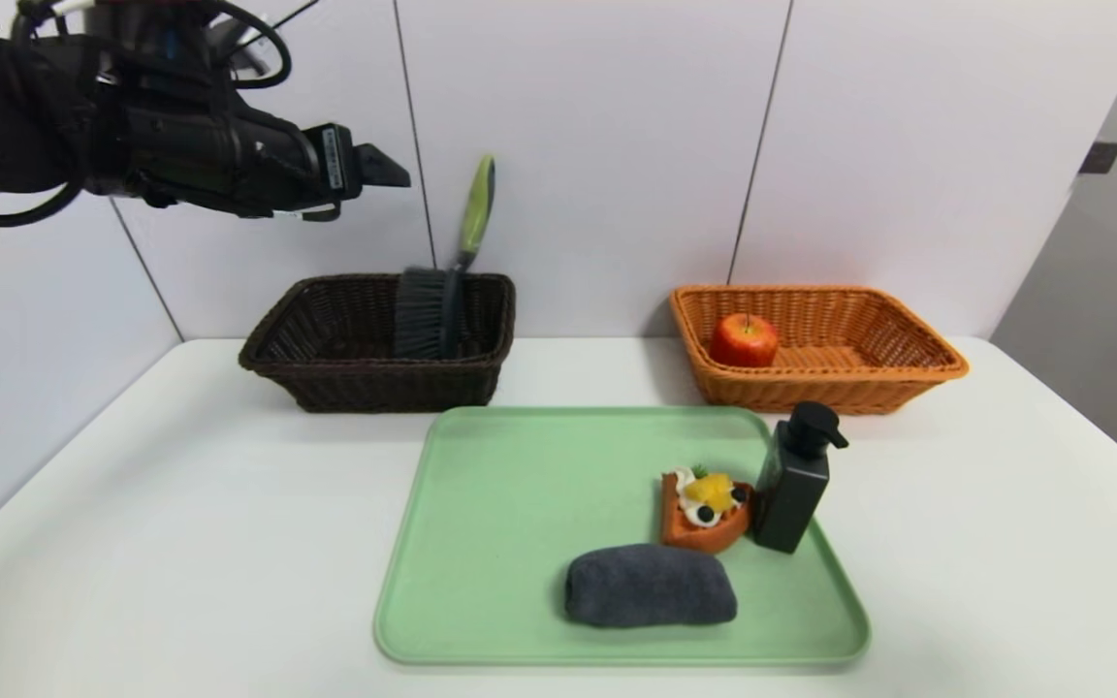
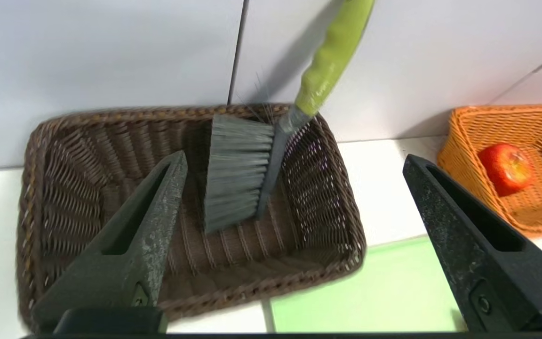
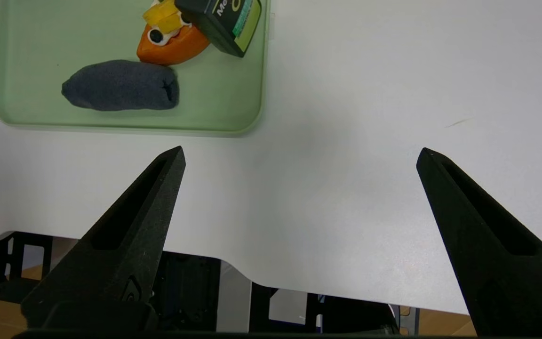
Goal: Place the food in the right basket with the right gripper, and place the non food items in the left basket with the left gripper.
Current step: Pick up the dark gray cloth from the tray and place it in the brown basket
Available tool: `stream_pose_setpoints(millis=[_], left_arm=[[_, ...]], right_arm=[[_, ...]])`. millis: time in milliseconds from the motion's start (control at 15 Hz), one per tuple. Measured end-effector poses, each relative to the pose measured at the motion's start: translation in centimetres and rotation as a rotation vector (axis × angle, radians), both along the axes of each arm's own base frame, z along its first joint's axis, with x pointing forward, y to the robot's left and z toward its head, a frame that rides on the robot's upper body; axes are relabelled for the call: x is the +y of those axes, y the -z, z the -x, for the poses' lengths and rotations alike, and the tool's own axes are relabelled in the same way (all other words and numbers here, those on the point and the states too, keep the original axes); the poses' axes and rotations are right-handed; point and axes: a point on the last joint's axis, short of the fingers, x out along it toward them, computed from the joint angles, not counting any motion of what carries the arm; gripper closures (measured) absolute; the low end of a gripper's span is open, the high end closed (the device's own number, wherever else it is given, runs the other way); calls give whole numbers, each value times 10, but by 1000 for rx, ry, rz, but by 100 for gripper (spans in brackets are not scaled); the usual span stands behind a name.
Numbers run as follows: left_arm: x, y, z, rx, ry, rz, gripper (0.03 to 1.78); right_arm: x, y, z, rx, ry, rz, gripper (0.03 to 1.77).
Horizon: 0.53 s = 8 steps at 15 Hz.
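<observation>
The dark grey brush (image 1: 428, 310) with a green handle (image 2: 332, 61) stands in the dark brown left basket (image 1: 326, 373), its handle leaning on the wall. My left gripper (image 1: 389, 174) hangs open and empty high above that basket (image 2: 64, 155), apart from the brush (image 2: 238, 169). The red-yellow apple (image 1: 744, 340) lies in the orange right basket (image 1: 869, 388). On the green tray sit the tart slice (image 1: 704, 509), the black pump bottle (image 1: 793, 480) touching it, and the grey cloth roll (image 1: 651, 585). My right gripper (image 3: 301, 151) is open and empty over the table's near right edge.
The green tray (image 1: 520, 504) lies in the middle of the white table (image 1: 132, 543), in front of both baskets. A white panelled wall stands right behind the baskets. In the right wrist view the table's front edge (image 3: 271, 278) and the dark frame below it show.
</observation>
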Motion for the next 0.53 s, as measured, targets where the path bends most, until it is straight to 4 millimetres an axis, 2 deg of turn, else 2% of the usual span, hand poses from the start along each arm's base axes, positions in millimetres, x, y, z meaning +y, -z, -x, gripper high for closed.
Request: stream_pose_setpoints(millis=[267,400,533], left_arm=[[1,-8,46,30,34,-5,15],[-1,-5,65,55,63,-12,14],[-15,4,85,84,134,-30,14]], right_arm=[[0,1,0,6,-1,-1,10],[0,4,0,14,-2,2,10],[0,5,0,18,-2,3,10]])
